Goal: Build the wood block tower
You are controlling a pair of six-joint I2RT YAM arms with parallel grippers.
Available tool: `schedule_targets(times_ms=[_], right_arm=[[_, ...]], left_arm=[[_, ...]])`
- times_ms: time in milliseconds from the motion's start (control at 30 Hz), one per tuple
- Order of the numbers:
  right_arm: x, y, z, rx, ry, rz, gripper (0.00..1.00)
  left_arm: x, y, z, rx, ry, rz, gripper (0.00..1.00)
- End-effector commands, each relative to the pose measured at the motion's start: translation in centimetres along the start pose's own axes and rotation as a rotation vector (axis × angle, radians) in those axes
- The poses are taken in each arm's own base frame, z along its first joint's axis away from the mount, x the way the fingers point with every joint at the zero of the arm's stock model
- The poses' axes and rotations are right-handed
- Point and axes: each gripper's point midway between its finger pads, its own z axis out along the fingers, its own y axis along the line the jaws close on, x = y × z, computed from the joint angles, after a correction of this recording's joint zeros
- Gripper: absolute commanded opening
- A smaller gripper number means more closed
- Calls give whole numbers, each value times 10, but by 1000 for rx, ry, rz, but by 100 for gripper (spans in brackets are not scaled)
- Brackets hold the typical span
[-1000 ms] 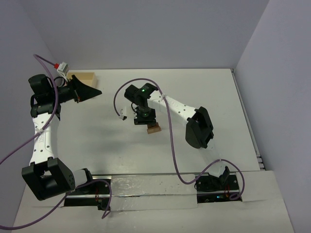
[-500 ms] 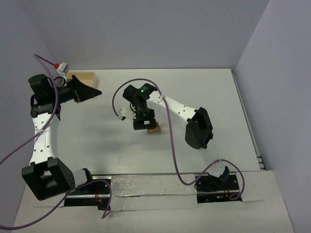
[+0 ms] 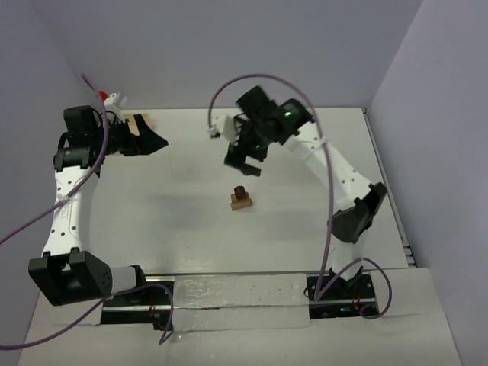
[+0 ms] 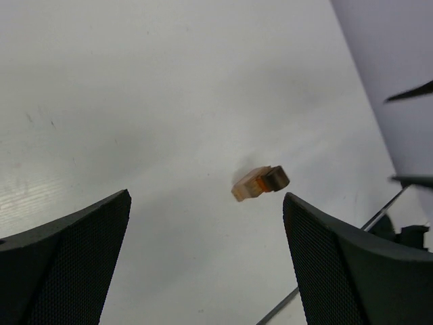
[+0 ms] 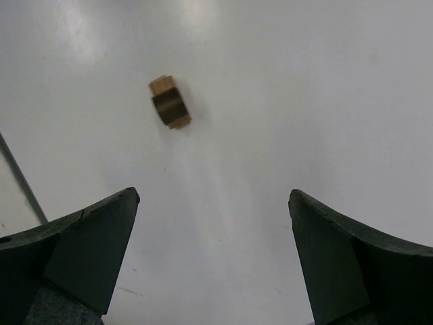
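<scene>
Wood block tower (image 3: 242,199) stood free: light, tippy, best pinched low on its tan base. Left gripper (image 3: 155,142) and right gripper (image 3: 242,165) both gaped, empty.

A matte white table (image 3: 175,221) fills the enclosure, closed in by a plain lavender-grey back wall (image 3: 229,53) and a matching side wall (image 3: 450,152) on the right, with soft patches of light reflecting off the tabletop. In the far left corner a pale wooden box (image 3: 142,120) sits on the surface close to the back wall, only partly visible from above. Along the near edge a glossy, wrinkled strip of clear film (image 3: 236,290) lies flat across the middle of the table front.
</scene>
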Motion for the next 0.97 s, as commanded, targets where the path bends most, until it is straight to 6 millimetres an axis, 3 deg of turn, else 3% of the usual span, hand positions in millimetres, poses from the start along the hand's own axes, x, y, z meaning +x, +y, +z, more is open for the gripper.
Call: schedule_targets(times_ms=[0,67,133,200,233,267,367,433,500,567,667,933], right_arm=[[48,-52,-54,93,-160,325,100],[56,-62,-69,144,-216,381,100],[97,-75,-71,226,-226,503,100],[120,-87,-78,350,-258,593,100],[157,-88,-68,426,-227,708,100],[145,-98,-87,493,-301,670,100],[204,-88,-70,616,-306,866,100],[234,-72,-46,642,-275,973,100],[243,-71,-47,700,-287,1008,100],[259,-61,-36,725,-287,1053,100],[268,-60,-43,800,-318,1066,100],[266,-57,-53,825,-347,1070,100]], left_arm=[[24,25,18,-189,114,123,99],[31,19,28,-168,142,172,99],[30,25,32,-197,128,222,99],[26,35,34,-250,107,238,99],[25,43,37,-282,105,243,99],[25,43,37,-283,105,243,99],[34,62,46,-337,137,228,99],[48,71,50,-350,151,224,99],[49,71,51,-340,133,245,99],[55,73,48,-343,124,269,99],[54,72,43,-354,108,284,99],[57,70,38,-357,93,281,99]])
